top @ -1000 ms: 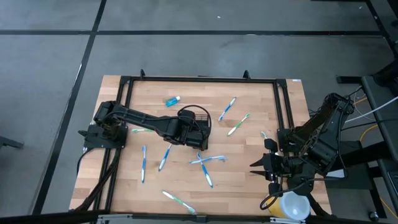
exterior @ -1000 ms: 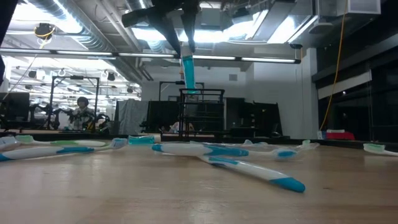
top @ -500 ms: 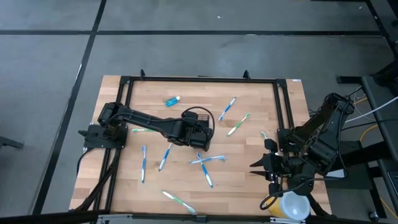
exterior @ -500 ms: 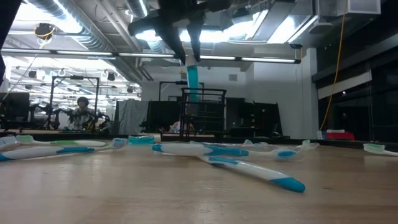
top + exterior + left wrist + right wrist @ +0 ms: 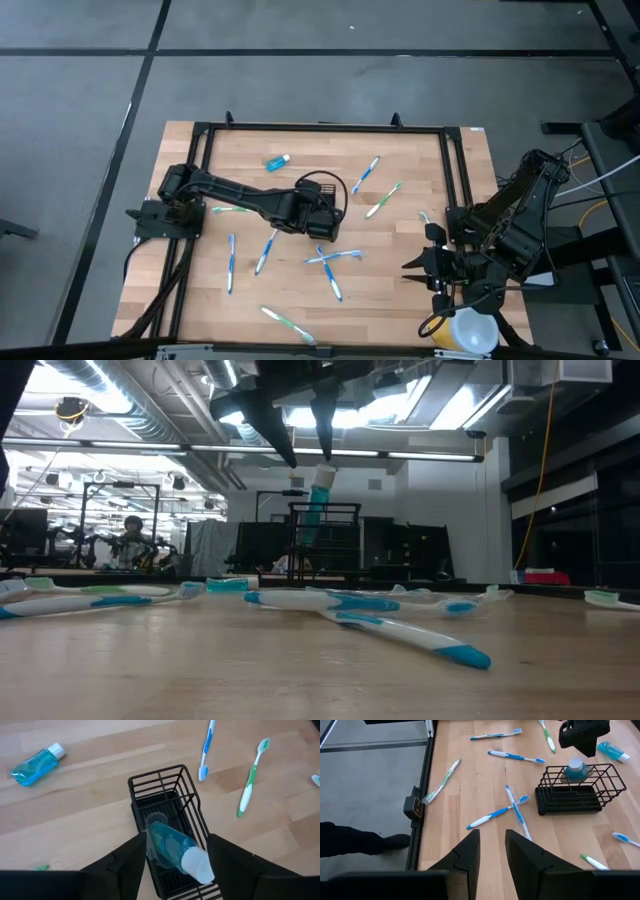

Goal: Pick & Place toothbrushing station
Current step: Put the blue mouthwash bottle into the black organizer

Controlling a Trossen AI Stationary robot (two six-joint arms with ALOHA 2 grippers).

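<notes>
The toothbrushing station, a small black mesh holder (image 5: 165, 785) (image 5: 318, 190), stands mid-table. A small blue tube (image 5: 167, 845) (image 5: 317, 500) stands in it with its white cap up, leaning against the holder's wires. My left gripper (image 5: 177, 840) (image 5: 300, 455) hovers open just above, one finger on either side of the tube's cap end; I see no touch. My right gripper (image 5: 492, 850) waits open above the table's right side with nothing between its fingers. Several blue-white and green-white toothbrushes (image 5: 330, 257) lie flat on the wood.
A second blue tube (image 5: 277, 160) lies at the far left of the holder. Loose toothbrushes lie on all sides of the holder (image 5: 512, 802). A black frame (image 5: 320, 127) runs round the table. A yellow-and-white cup (image 5: 470, 332) stands at the near right corner.
My left gripper has opened and let go of the blue tube. The tube, held upright between the fingers a second ago, has dropped into the holder and tipped over to lean there, cap up.
</notes>
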